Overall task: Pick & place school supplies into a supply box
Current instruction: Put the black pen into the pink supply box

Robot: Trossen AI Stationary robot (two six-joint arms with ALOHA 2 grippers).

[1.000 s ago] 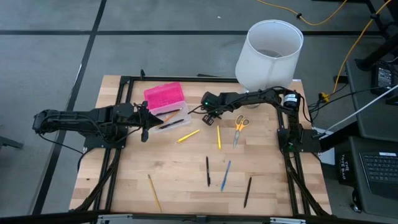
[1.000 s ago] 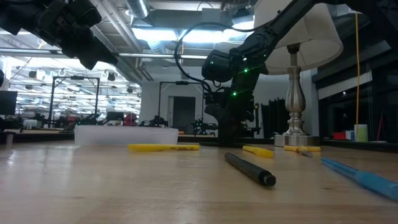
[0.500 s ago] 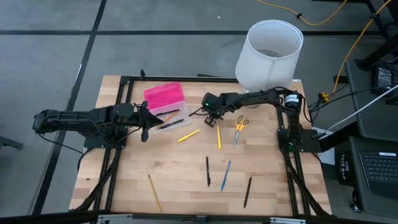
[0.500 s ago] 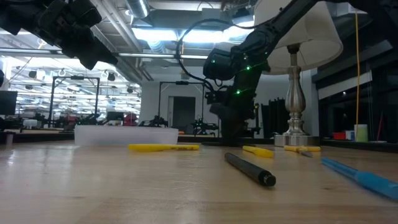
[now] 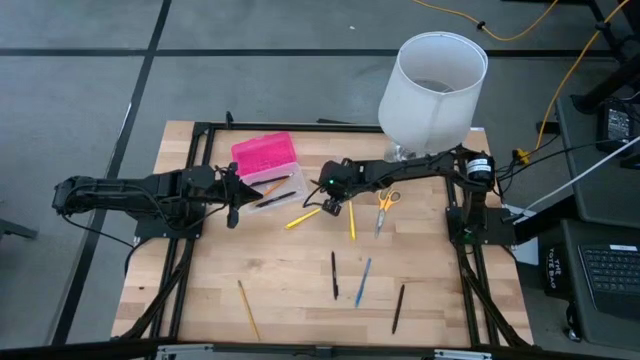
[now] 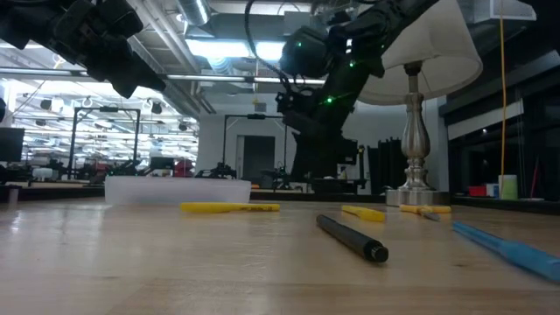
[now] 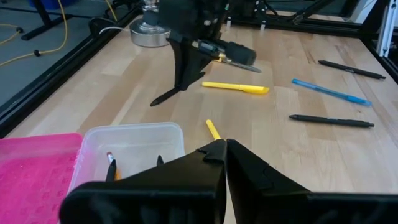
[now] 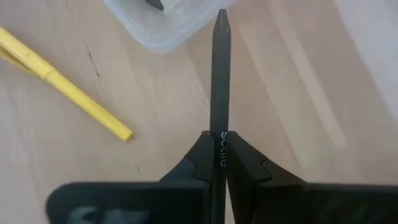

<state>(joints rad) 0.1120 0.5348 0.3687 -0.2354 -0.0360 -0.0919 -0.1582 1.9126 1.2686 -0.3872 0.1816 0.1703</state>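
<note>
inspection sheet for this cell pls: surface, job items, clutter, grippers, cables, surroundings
Surface: wooden table top, dark frame rails along its edges.
Job's things: supply box with clear base open, pink lid beside it, a few pens already inside. Loose on the table: yellow pen, yellow pencil, scissors, black pen, blue pen, another black pen, wooden pencil.
Clutter: white lamp at the far edge.
Grippers: right gripper shut on a black marker, near the box corner; left gripper shut, empty, by the box.
Cables: yellow cable on the floor.
Surroundings: grey floor, keyboard at right.
</note>
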